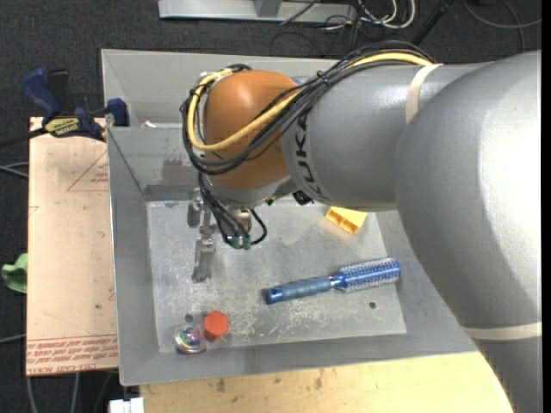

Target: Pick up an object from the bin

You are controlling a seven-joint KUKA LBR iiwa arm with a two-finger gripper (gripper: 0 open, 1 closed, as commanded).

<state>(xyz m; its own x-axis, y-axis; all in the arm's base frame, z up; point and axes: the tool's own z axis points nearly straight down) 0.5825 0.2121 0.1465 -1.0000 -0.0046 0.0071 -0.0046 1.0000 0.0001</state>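
The jaws hang over bare floor by the left wall of the bin (129, 265); their opening I cannot tell. Closing here may grasp nothing: the orange cap (215, 323) lies apart, near the bottom-left corner.

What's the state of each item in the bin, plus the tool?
tool: down over bare floor in the left half of the bin, clear of every item
blue brush: lying flat, bristle head to the right, untouched
yellow piece: on the floor, partly under the arm
orange-red cap: resting near the lower-left corner
shiny round thing: resting beside the cap
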